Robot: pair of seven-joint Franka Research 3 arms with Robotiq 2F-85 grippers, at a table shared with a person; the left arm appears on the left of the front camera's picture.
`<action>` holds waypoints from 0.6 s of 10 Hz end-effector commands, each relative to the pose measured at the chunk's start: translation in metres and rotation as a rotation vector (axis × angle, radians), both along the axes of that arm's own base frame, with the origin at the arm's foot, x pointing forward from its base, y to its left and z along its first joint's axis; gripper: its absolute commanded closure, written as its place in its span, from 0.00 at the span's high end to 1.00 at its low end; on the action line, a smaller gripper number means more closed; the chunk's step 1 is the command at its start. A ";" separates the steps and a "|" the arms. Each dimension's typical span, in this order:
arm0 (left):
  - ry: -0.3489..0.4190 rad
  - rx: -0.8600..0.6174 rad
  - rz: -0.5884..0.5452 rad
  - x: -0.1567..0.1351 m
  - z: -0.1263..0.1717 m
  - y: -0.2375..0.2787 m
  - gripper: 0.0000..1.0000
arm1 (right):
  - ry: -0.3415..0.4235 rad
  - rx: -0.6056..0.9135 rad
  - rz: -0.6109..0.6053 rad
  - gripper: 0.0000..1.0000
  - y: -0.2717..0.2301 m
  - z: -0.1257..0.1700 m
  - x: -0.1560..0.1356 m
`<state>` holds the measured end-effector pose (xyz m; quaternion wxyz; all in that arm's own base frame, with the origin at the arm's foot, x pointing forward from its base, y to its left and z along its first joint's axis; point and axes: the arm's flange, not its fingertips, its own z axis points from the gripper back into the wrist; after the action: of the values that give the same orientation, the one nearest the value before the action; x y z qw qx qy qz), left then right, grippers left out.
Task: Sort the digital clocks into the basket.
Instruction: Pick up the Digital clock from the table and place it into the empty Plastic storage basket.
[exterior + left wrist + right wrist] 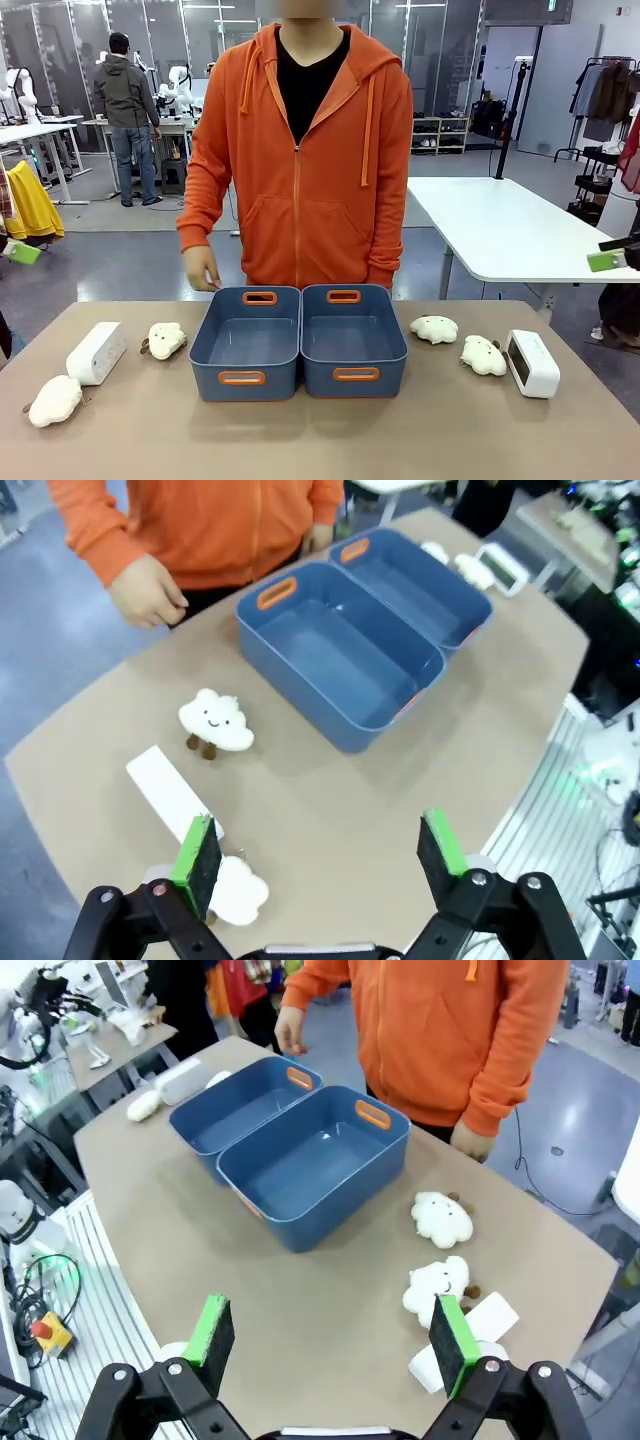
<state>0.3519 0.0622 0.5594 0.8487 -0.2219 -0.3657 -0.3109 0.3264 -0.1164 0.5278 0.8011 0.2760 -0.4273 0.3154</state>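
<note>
Left tool (318,830): fingers apart, nothing held, above left end of surface (320,440). Right tool (330,1312): fingers likewise apart, nothing held, above right end. Left clock (96,352) on surface, left of left basket (212,380), between two left plush toys (165,340). Right clock (532,362) at right end, just beside right plush toy (484,355), well apart from right basket (385,382). Baskets touch side by side at centre. Person's hand (200,268) near left basket's far corner.
</note>
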 end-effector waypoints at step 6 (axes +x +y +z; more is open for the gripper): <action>0.000 0.000 0.000 0.000 0.000 0.000 1.00 | 0.000 0.000 0.000 1.00 0.000 0.000 0.000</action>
<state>0.3508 0.0614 0.5578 0.8512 -0.2164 -0.3671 -0.3063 0.3251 -0.1164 0.5293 0.8067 0.2762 -0.4233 0.3063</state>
